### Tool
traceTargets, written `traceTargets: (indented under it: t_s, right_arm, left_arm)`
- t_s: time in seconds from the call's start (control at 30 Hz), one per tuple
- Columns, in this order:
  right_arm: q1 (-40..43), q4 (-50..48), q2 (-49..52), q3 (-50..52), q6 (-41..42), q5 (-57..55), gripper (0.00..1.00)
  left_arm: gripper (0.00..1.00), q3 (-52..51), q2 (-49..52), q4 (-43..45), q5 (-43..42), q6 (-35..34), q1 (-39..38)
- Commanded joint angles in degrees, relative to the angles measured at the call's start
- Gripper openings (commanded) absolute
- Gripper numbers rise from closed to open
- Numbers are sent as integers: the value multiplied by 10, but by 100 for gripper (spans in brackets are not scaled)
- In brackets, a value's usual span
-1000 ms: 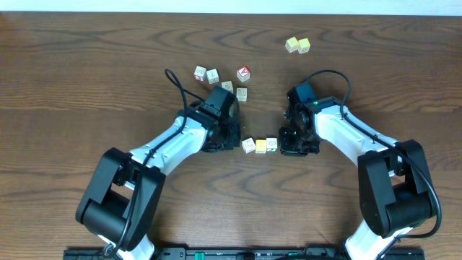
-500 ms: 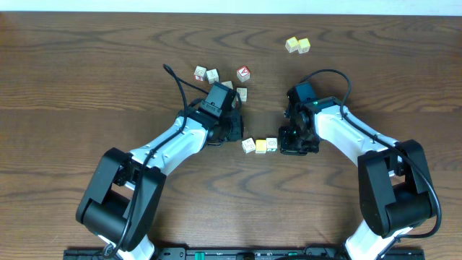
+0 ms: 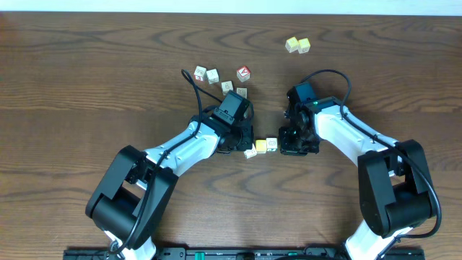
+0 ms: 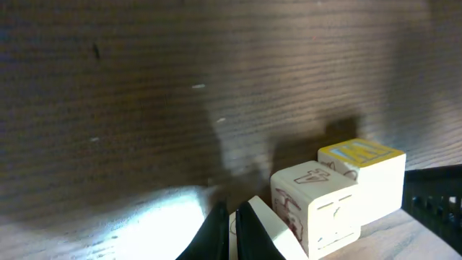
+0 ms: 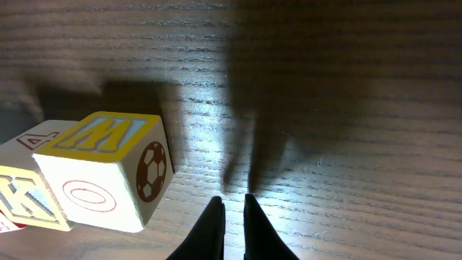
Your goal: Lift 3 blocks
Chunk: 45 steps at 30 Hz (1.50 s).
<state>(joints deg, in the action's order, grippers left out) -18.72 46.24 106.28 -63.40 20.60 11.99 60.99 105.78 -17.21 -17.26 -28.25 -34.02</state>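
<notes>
Left gripper (image 4: 232,230) has moved right, beside the blocks (image 4: 317,206).

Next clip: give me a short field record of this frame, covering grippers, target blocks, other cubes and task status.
left gripper: shut, tips low at the left end of the block row; contact unclear
right gripper: shut, empty, low beside the M cube, a gap between them
three blocks: short row on the table, between the grippers
other cubes: red-faced cube in a cluster beyond the left arm; pale yellow pair at the far side
status: nothing lifted
</notes>
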Motion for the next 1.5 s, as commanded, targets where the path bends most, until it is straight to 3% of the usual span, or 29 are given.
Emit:
traceTargets:
  t_s: [0.0, 0.23, 0.4, 0.53, 0.6, 0.83, 1.47]
  right_arm:
    - [-8, 0, -2, -10, 8, -1, 8]
    - [-8, 4, -2, -10, 8, -1, 8]
    - [-8, -1, -2, -10, 8, -2, 9]
    - [-8, -33, -2, -10, 8, -1, 8]
    - [-8, -48, -2, -10, 8, 2, 8]
    - [-8, -46, -2, -10, 12, 3, 7]
    - [-35, -48, -2, -10, 12, 5, 8]
  left_arm:
    - [7, -9, 7, -7, 2, 6, 1]
    - [7, 2, -20, -33, 4, 6, 28]
    - [7, 5, -79, -110, 3, -5, 69]
    - [7, -10, -77, -181, -22, -46, 50]
    - [7, -30, -62, -164, -28, -81, 20]
    - [7, -41, -31, -68, -21, -81, -7]
    - [8, -41, -25, -10, -17, -89, -7]
